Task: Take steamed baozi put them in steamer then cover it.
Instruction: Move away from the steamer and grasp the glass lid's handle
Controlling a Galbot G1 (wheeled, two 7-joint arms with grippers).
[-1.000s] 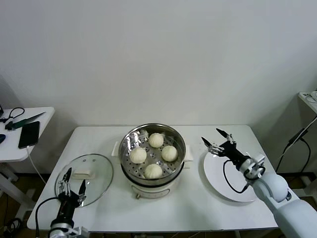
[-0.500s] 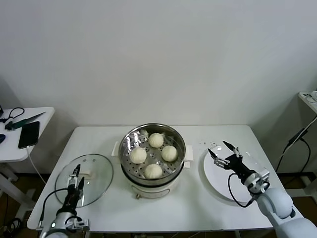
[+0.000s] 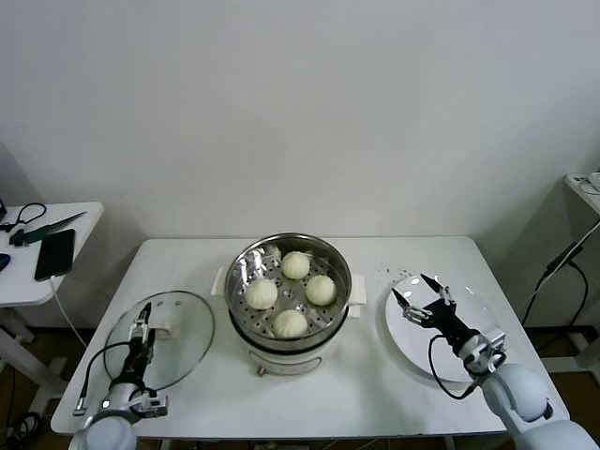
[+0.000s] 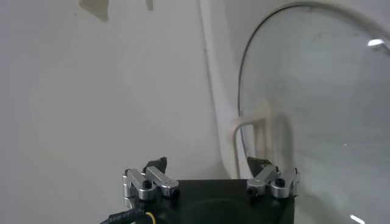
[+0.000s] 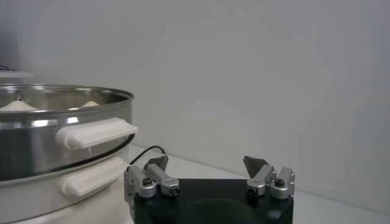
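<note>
Four cream-white baozi [image 3: 292, 291] lie in the steel steamer [image 3: 246, 258] on its white pot base at the table's centre. The steamer also shows in the right wrist view [image 5: 61, 122]. The glass cover [image 3: 183, 352] lies flat on the table to the steamer's left, its white handle [image 3: 157, 330] up. My left gripper [image 3: 141, 326] is open over the cover's left part, right beside the handle. In the left wrist view the handle [image 4: 251, 137] stands just ahead of that gripper [image 4: 209, 164]. My right gripper [image 3: 412, 291] is open and empty, well above the white plate.
The flat white plate [image 3: 464, 361] lies to the right of the steamer. A side table [image 3: 52, 239] at the far left holds a dark phone [image 3: 54, 253] and cables. Another surface edge [image 3: 586, 183] and a hanging cable [image 3: 562, 262] are at the far right.
My left gripper has moved forward over the cover to beside its handle. My right arm has drawn back and down, staying over the plate.
</note>
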